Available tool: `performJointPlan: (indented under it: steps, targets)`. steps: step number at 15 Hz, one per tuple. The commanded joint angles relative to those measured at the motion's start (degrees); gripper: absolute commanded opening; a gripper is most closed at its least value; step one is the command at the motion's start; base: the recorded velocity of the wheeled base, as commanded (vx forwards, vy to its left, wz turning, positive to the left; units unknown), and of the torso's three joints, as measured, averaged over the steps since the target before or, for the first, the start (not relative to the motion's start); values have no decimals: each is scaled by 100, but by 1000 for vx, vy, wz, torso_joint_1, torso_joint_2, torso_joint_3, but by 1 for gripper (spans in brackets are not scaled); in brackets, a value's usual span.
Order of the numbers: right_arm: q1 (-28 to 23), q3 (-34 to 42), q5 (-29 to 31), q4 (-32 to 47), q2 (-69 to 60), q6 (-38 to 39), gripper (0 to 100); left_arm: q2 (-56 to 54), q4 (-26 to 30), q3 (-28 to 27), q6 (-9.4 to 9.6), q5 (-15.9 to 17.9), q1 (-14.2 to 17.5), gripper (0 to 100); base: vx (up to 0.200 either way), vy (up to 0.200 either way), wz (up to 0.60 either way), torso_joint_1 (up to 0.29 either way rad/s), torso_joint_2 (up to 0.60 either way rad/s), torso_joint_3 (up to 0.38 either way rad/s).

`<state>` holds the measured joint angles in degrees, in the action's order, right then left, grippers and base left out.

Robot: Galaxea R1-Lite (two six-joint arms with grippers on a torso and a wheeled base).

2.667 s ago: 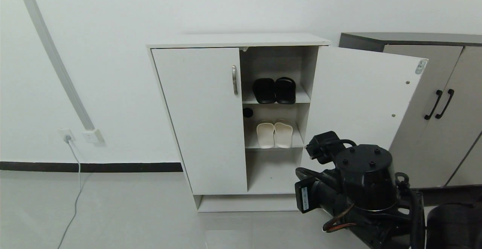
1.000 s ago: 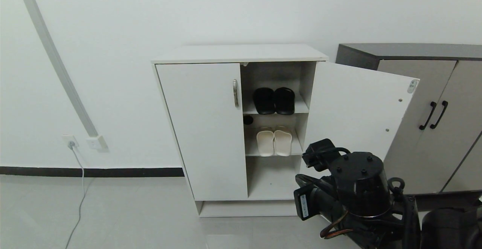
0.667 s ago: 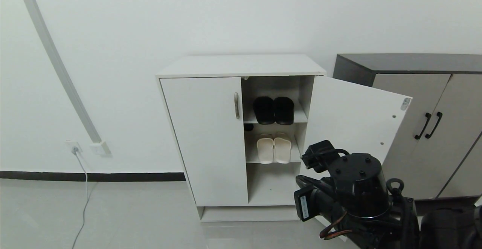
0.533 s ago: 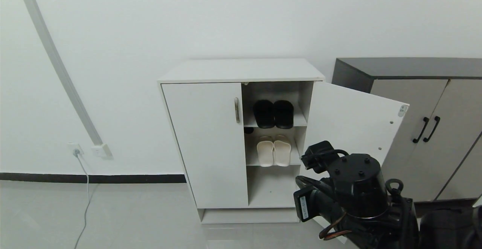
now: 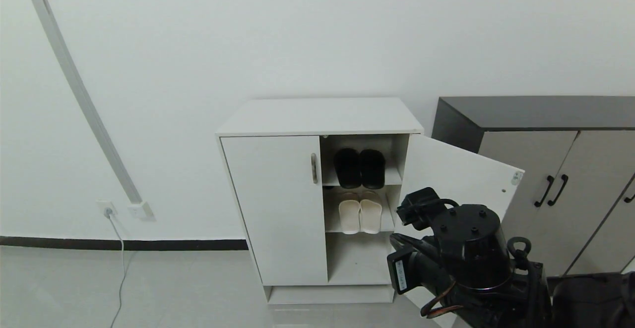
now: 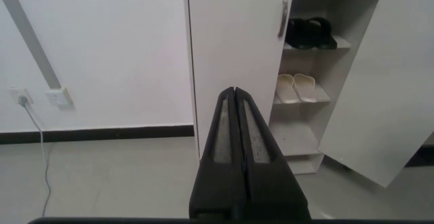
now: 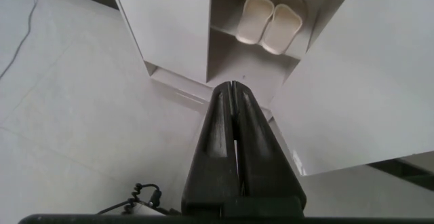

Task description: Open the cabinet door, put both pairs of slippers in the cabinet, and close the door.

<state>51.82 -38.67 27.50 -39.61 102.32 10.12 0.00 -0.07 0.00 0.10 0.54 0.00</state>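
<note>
What lies behind the shut left door [image 5: 275, 204] of the white cabinet [image 5: 317, 117] is hidden from you, and the lower corner of the open right door [image 5: 454, 176] is covered by the right arm [image 5: 464, 248]. You see that door from its inner face, so its handle is out of sight. The left door's metal handle [image 5: 314, 168] shows plainly. Both pairs are already inside. The black slippers [image 5: 359, 168] sit side by side on the upper shelf, and the white slippers [image 5: 360, 213] sit side by side on the shelf below. In the right wrist view the black pair is cut off at the edge. The grey cabinet [image 5: 545, 154] beside the open door runs out of the head view on the right. The right arm is folded low in front of the open door, and its gripper cannot be made out in the head view. The left gripper [image 6: 234, 98] points level at the cabinet front near the edge of the left door. Its fingers are pressed together and hold nothing. The right gripper [image 7: 232, 91] tilts down toward the floor before the cabinet's base. Its fingers likewise meet and hold nothing. A white label [image 5: 399, 274] on the right arm carries print too small to read. A small mark [image 5: 514, 177] near the open door's top corner is too small to identify.
</note>
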Motion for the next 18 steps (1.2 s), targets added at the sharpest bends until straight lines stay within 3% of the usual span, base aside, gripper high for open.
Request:
performJointPlan:
  steps: [1,11,18]
  targets:
    - [3,0,1,-3,8,-1,0,0,-1,0,-1,-1,0,0,0,0,0,207,-535,-320]
    - [3,17,1,-3,8,-1,0,0,-1,0,-1,-1,0,0,0,0,0,247,-571,-328]
    - [-58,26,1,-12,8,8,0,0,-1,0,-1,-1,0,0,0,0,0,186,-403,-219]
